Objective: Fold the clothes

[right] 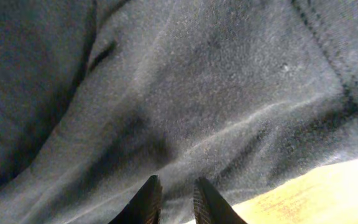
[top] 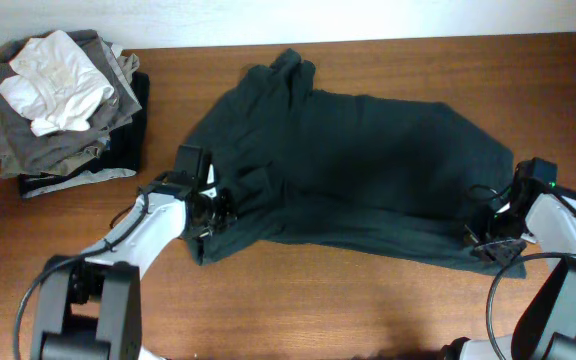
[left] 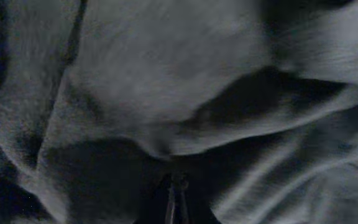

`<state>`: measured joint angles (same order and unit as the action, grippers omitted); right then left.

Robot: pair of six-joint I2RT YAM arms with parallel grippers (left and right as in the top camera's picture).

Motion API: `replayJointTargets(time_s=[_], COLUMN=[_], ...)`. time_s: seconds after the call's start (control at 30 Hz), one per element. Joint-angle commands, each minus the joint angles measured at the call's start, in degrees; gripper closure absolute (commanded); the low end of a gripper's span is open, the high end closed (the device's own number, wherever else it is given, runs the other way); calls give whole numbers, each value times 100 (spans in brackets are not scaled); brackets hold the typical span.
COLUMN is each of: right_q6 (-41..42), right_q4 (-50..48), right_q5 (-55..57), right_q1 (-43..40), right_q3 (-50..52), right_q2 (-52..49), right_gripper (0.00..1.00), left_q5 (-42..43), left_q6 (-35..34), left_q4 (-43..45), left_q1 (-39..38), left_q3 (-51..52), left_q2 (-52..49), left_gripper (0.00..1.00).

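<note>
The clothes (top: 348,170), one very dark T-shirt, lie spread and rumpled across the middle of the wooden table (top: 348,310). My left gripper (top: 213,212) is at the shirt's lower left edge. In the left wrist view its jaws (left: 176,183) are pressed together under a raised fold of the clothes (left: 166,81). My right gripper (top: 488,240) sits at the shirt's lower right hem. In the right wrist view its fingers (right: 176,190) are still a little apart, closing on the clothes (right: 197,93), beside bare table (right: 316,193).
A stack of folded grey and olive garments (top: 93,140) stands at the back left corner, with a crumpled white cloth (top: 58,80) on top. Bare wood runs along the front edge between the two arms.
</note>
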<state>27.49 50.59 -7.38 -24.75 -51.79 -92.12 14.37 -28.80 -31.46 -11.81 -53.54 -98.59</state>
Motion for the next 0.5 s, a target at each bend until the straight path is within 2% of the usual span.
replayJointTargets(time_s=[0.0,0.1,0.27,0.47], right_q6=[195,417,610,846], right_q4=[-129,-153,-334,-413], right_q5=[55,260,313,315], right_q1=[35,35,35,35], right_q3=[146,199,374,437], right_q2=[-20,-50,-243,-623], right_gripper=[79,79,91,96], left_q5=[90,-249,-476,-673], left_q6=[166,149,168,166], left_q4=[-90,-330,-634,-791], left_q1=[122,369,824,955], left_q3=[-31,-31,-2,2], left_q2=[-343,-363,-365,-365], left_gripper=[99,99,99,99])
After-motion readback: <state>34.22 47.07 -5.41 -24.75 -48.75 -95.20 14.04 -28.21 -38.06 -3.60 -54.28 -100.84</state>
